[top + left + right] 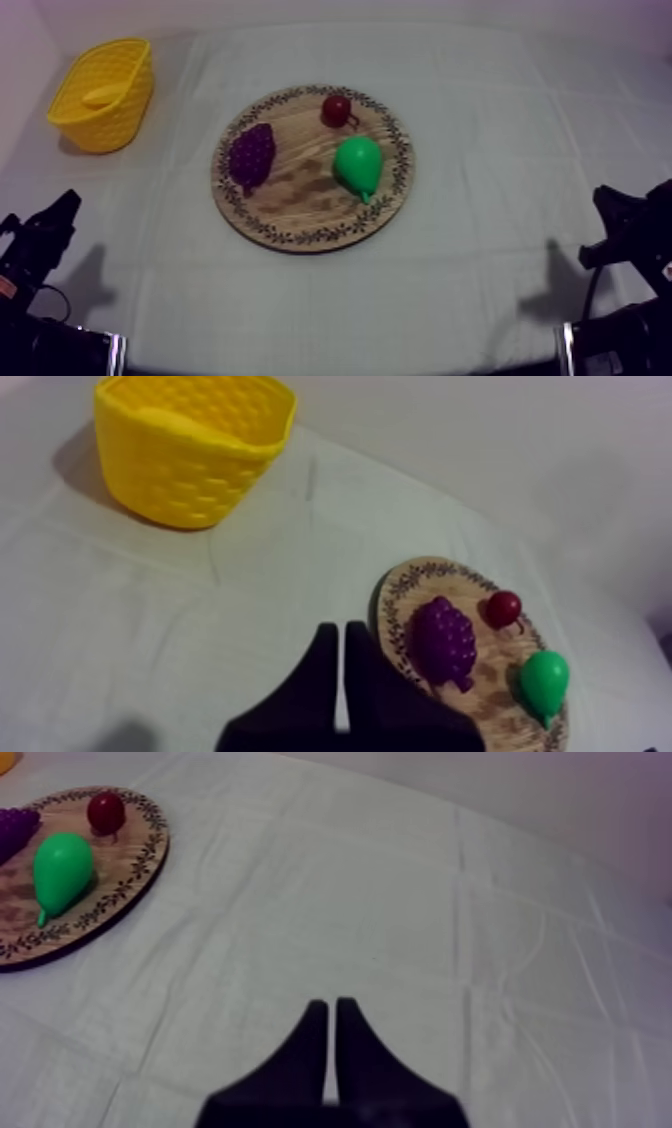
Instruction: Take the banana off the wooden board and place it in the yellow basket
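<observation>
My left gripper (335,631) has its two black fingers pressed together into a narrow wedge with nothing between them. It hangs over bare cloth (180,636) on the left side of the table, well apart from the wooden board (300,225). My right gripper (332,1004) is pressed together and empty in the same way, low at its own side and well apart from the board. On the board I see a bunch of grapes (252,155), a pear (358,165) and a small red fruit (337,109), but no banana among them. A pale yellow curved shape lies inside the yellow basket (90,125), which stands well apart from the board on my left side of the table. I take that shape for the banana (103,96), though its colour is so close to the basket's that I cannot be certain. If I am right, the task looks done and there is nothing left on the board for me to lift. Were I to handle the banana, I would expect a light, stiff toy with a smooth skin that could slide or roll between my fingers. I would take it across the middle of its curve, fingers either side of the narrow width, not at a tapering end. Inside the basket the walls would crowd my fingers, so I would come straight down from above.
</observation>
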Controlling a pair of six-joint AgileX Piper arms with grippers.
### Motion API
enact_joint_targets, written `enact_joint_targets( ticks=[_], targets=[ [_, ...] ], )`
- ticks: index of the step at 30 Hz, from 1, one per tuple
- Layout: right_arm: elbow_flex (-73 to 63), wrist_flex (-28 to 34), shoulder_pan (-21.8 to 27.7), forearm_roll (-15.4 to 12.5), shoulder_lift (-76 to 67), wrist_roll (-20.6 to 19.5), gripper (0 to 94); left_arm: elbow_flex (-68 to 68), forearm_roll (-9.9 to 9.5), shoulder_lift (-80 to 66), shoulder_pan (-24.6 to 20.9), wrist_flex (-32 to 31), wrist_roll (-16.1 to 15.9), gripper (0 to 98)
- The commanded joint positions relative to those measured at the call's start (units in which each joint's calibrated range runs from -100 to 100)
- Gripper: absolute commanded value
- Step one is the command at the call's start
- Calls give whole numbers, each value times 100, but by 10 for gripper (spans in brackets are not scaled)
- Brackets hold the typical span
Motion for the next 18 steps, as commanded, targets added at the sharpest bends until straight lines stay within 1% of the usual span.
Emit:
enact_joint_targets(
  ticks=[1, 3, 6, 18],
  targets=[
    [2, -3, 0, 0, -3, 2, 4, 5, 7, 0, 3, -9, -509, 1],
    [2, -3, -1, 0, -3, 5, 4, 6, 11, 0, 4, -14, -693, 1],
    [2, -3, -2, 0, -3, 3, 4, 8, 13, 0, 4, -16, -796, 1],
    [2, -3, -2, 0, -3, 1, 4, 8, 14, 0, 4, -18, -746, 1]
  ],
)
